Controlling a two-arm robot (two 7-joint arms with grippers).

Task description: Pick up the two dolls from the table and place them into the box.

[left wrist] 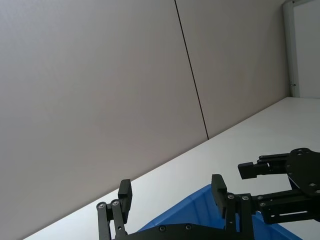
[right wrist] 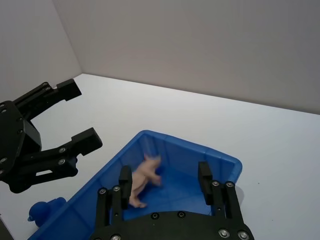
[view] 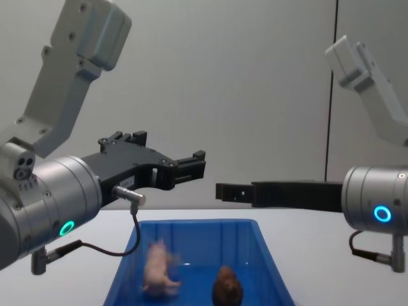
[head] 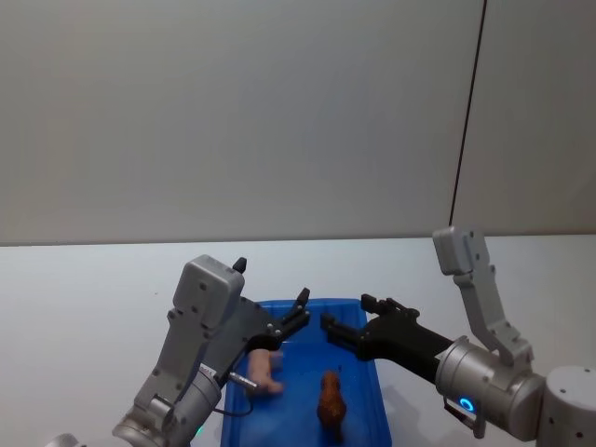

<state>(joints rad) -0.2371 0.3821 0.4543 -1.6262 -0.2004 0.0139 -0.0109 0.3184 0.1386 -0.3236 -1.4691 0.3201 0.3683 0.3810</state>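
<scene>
left pincer (head: 291, 319) over box's far left end, jaws spread wide, holding nothing. right pincer (head: 348, 312) facing it over far right end, also wide open, empty. blue box (head: 377, 410) on plain white bench (head: 84, 279). pink pig (head: 264, 368) inside box, left side, outline blurred. brown dog (head: 331, 402) inside, just right of pig. grey wall (head: 233, 112) behind bench, dark vertical seam (head: 470, 112).

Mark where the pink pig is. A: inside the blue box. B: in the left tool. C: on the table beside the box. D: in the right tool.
A: the pink pig lies within the blue box, and the left tool and right tool are open, empty.
</scene>
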